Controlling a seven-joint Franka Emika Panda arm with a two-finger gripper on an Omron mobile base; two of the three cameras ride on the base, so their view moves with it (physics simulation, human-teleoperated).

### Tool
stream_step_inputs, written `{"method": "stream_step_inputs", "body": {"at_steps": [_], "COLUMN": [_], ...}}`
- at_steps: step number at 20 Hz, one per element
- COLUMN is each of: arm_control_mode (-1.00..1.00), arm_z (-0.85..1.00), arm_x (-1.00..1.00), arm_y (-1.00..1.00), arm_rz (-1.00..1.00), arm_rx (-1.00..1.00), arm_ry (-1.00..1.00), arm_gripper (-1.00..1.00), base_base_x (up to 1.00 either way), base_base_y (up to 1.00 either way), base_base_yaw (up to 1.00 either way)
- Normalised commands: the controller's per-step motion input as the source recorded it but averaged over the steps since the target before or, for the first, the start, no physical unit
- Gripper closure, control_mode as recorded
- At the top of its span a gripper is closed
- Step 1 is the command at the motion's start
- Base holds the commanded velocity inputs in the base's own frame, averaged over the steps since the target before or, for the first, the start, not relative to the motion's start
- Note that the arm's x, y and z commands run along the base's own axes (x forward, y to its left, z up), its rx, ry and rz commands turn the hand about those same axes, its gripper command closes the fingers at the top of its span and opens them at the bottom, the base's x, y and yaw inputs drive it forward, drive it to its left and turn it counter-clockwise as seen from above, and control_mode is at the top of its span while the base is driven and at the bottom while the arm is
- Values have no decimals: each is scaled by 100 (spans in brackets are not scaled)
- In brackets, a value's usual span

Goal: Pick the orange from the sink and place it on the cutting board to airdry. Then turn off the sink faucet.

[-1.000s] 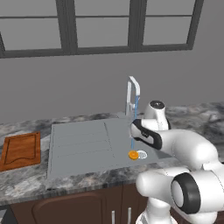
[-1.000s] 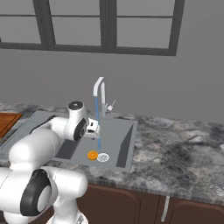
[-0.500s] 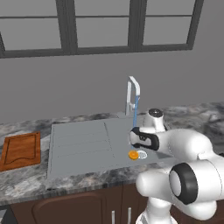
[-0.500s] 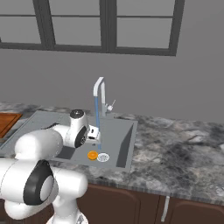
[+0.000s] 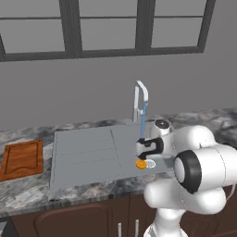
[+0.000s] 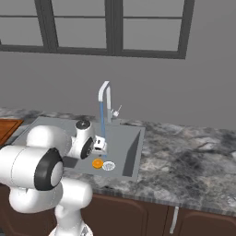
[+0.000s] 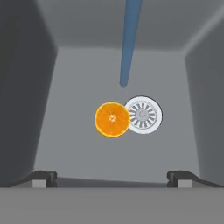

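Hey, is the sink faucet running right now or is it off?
Running. A blue stream of water falls from the sink faucet into the sink, landing just behind the orange and the drain.

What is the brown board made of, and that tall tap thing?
The cutting board looks like reddish-brown wood, matte, with a groove round its edge. The sink faucet looks like pale, smooth silvery metal, though in this rendering it might be plastic.
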Motion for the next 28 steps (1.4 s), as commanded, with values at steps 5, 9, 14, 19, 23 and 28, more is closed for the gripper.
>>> {"method": "stream_step_inputs", "body": {"at_steps": [5, 9, 14, 19, 23, 28], "arm_control_mode": [-100, -100, -100, -100, -100, -100], "arm_z": [-31, -21, -22, -24, -26, -28], "arm_x": [11, 12, 19, 19, 15, 1], "arm_y": [0, 0, 0, 0, 0, 0], "arm_rz": [0, 0, 0, 0, 0, 0], "arm_rx": [0, 0, 0, 0, 0, 0], "arm_ry": [0, 0, 0, -1, -3, 0], "arm_gripper": [-100, -100, -100, -100, -100, -100], "base_base_x": [0, 0, 0, 0, 0, 0], "base_base_y": [0, 0, 0, 0, 0, 0], "base_base_yaw": [0, 0, 0, 0, 0, 0]}}
